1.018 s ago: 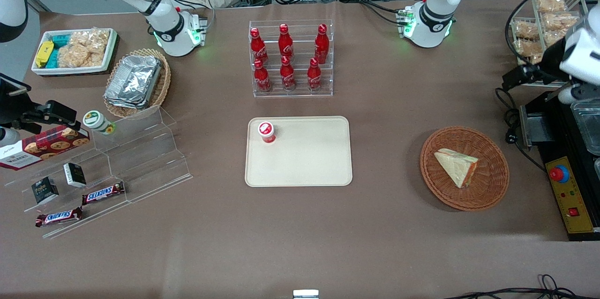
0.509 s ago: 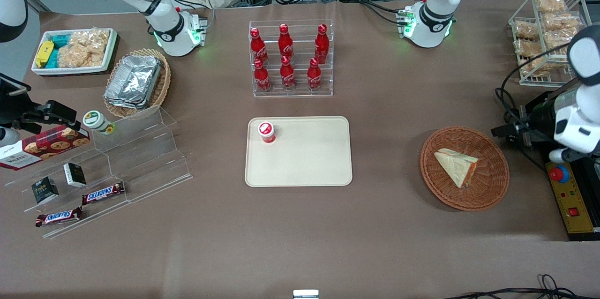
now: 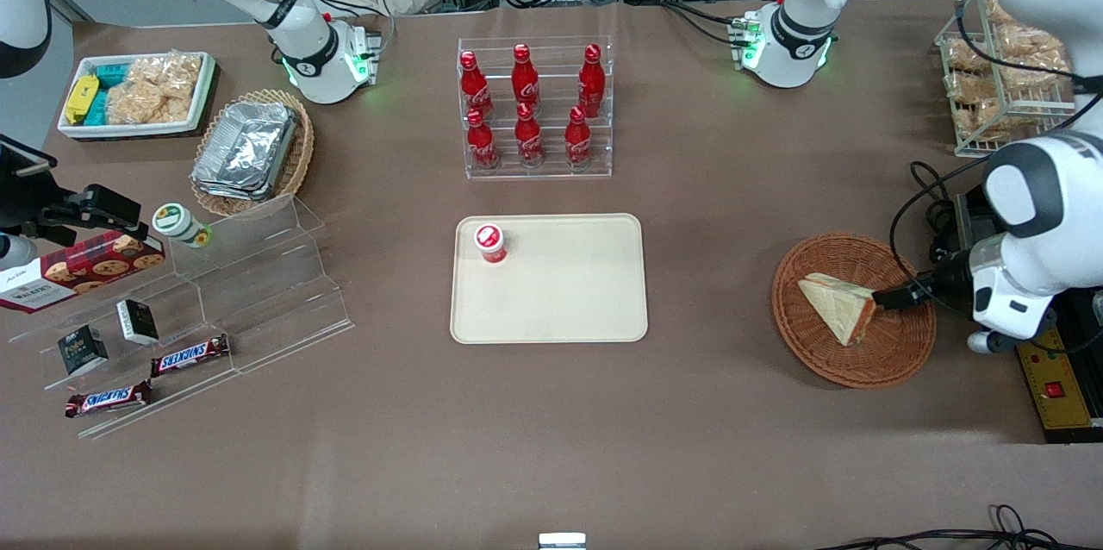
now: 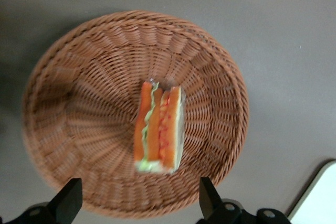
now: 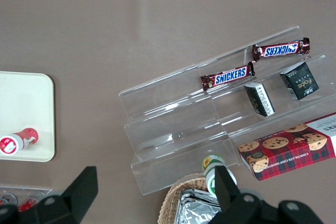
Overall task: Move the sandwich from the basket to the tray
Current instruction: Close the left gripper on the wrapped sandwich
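Note:
The sandwich [image 3: 840, 304], a wrapped wedge of pale bread, lies in the round reddish-brown wicker basket [image 3: 853, 373] toward the working arm's end of the table. The left wrist view looks down on its orange filling edge [image 4: 157, 127] inside the basket [image 4: 79, 87]. My gripper [image 3: 888, 297] hovers above the basket, at the sandwich's filling edge. It is open wide [image 4: 137, 203], and its black fingers [image 4: 68, 200] hold nothing. The cream tray [image 3: 569, 291] lies at the table's middle with a red-capped cup [image 3: 490, 242] on one corner. An edge of the tray [image 4: 320, 198] shows in the wrist view.
A clear rack of red bottles [image 3: 534, 106] stands farther from the front camera than the tray. A wire rack of crackers [image 3: 1004, 76] and a control box with a red button [image 3: 1056, 386] flank the working arm. A clear stepped shelf [image 3: 250, 291] holds snacks toward the parked arm's end.
The left arm has swung in from the table's edge and come down toward the basket. Its gripper now hangs over the basket at the sandwich. The sandwich has not moved.

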You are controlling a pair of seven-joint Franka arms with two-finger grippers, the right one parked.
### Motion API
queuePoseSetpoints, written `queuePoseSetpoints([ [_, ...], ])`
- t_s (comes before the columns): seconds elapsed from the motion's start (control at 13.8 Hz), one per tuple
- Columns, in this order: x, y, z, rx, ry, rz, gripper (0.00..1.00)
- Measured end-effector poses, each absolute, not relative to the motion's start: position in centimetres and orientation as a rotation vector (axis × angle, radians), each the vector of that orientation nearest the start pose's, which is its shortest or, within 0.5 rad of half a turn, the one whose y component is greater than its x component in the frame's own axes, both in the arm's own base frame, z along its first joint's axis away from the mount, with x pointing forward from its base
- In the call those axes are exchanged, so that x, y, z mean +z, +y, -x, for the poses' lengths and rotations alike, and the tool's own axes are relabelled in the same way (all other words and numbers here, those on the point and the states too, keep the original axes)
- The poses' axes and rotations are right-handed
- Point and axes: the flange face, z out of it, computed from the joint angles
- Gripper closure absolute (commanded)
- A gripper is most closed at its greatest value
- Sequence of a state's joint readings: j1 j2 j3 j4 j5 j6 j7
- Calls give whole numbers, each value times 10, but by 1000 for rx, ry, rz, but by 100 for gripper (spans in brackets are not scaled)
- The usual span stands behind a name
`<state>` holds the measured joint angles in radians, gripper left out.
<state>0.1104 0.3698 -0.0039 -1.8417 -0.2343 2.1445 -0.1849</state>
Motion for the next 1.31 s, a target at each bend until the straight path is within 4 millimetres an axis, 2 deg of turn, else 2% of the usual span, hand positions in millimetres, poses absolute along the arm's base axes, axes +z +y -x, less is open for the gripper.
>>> queuePoseSetpoints([
  [0.22,291,53,-630,100,-773,3274,0],
  [0.44,271,51,-627,87,-796,3269,0],
  [0.58,261,51,-622,82,-803,3263,13],
  [0.73,256,50,-618,92,-804,3260,38],
  [0.87,255,50,-618,93,-804,3260,59],
  [0.95,256,50,-618,92,-804,3260,65],
  [1.16,266,48,-621,57,-796,3266,67],
  [1.31,293,43,-628,-22,-772,3282,68],
])
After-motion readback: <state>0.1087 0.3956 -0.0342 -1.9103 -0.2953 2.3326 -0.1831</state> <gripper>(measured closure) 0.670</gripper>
